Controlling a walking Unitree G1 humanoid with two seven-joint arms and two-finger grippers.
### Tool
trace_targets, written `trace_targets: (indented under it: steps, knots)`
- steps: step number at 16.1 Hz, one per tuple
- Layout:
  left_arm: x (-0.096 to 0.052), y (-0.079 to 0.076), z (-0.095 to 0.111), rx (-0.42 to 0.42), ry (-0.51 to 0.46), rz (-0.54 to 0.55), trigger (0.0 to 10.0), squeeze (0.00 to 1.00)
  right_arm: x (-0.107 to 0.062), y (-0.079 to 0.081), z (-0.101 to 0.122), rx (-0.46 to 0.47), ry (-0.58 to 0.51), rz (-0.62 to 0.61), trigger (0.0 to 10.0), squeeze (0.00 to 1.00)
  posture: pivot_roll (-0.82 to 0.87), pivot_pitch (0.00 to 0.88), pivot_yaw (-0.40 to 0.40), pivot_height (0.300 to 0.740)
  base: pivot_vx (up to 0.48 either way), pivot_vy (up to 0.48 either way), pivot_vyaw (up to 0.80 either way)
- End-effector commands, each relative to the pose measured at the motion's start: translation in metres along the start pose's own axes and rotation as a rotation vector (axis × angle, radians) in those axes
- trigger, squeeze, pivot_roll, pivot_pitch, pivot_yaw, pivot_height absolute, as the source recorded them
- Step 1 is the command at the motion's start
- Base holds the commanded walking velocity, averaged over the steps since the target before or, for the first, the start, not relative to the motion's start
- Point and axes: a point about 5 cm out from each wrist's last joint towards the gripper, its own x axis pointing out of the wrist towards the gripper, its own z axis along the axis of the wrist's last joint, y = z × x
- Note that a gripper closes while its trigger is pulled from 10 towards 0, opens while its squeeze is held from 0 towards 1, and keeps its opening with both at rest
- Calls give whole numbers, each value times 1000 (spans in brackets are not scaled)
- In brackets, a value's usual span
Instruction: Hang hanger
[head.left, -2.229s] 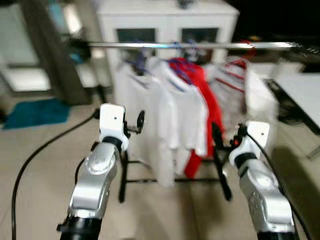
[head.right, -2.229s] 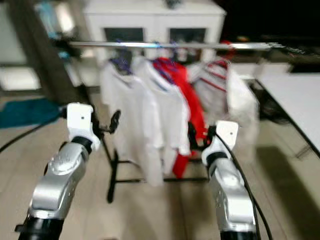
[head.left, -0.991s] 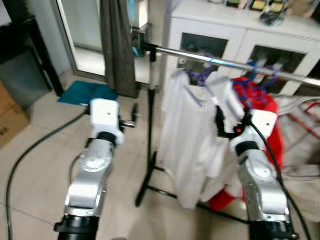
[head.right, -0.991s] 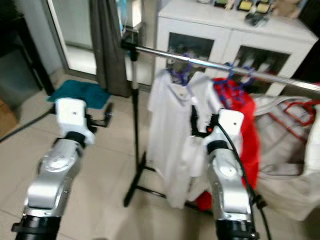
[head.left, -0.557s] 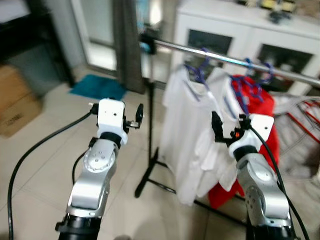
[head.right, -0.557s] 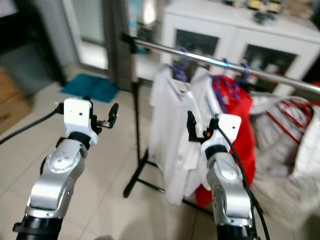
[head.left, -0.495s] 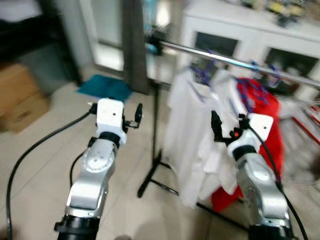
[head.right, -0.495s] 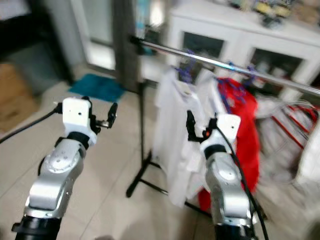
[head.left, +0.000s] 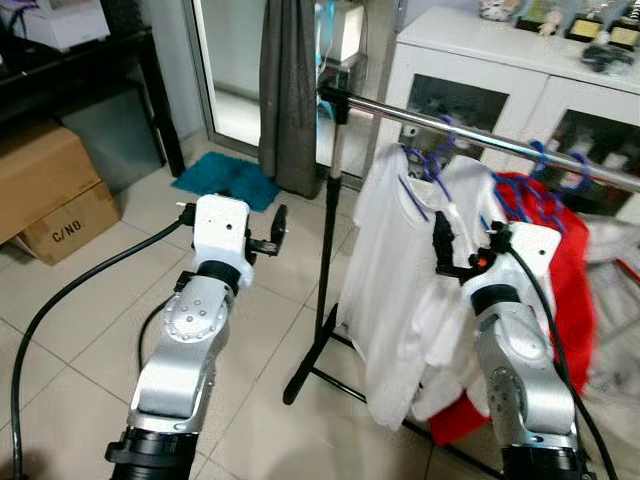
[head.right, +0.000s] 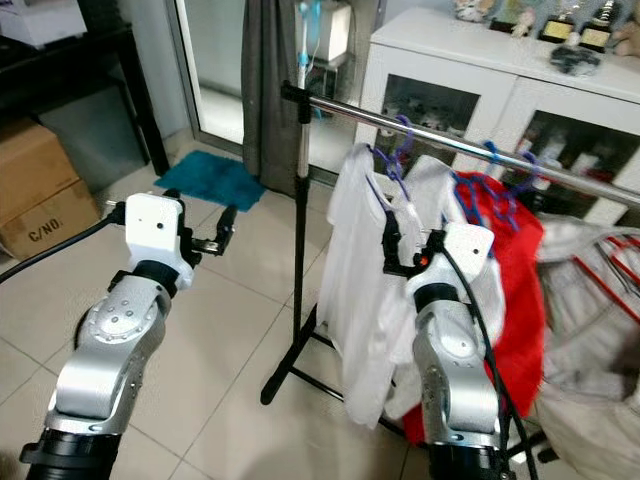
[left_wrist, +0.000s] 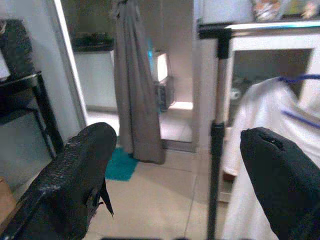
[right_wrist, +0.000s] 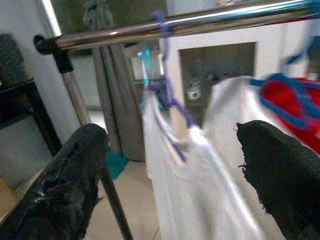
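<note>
View has swung left; cardboard box (head.left: 45, 190) now visible (grippers moved)

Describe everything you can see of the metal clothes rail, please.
The clothes rail is a shiny silver bar, level, joined by a black fitting to a dark upright pole on black floor feet. Purple hangers hook over it, carrying white shirts and a red garment. It stands on the tiled floor before a white cabinet.

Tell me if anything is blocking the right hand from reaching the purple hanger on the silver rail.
Nothing visible blocks it. The right hand is open, aimed at the purple plastic hanger hooked on the silver metal rail. The white shirt hangs on that hanger, beneath the hook, not between the hand and it.
</note>
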Motion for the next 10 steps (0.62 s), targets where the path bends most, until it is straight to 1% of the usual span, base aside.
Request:
trace_targets:
  steps: [1,3,5,6,7,8,10]
  knots:
    - [1,-2,1,-5,-2,-11,10000,373,2,-6,2,-17,7,-24,10000,0,43,0,-42,740,352,0,0]
    - [0,-3,0,-10,1,-17,10000,373,1,-4,4,-59,-4,10,10000,0,41,0,-44,740,354,0,0]
    - [-1,-3,-1,-10,5,-27,10000,373,1,-4,5,-86,-5,6,10000,0,40,0,-46,740,356,0,0]
    - [-1,-4,-1,-11,6,-34,10000,373,1,-5,4,-75,2,-6,10000,0,40,0,-46,740,352,0,406]
    - [-1,-5,-2,-12,9,-49,10000,373,3,-9,4,-51,23,-14,10000,0,37,0,-45,740,334,0,0]
    - [-1,-8,-1,-23,10,-77,10000,365,4,-12,9,-61,28,19,10000,0,34,0,-44,740,289,0,0]
    - [0,-10,0,-15,9,-115,10000,322,6,-17,17,-62,46,58,10000,0,31,0,-48,740,0,0,0]
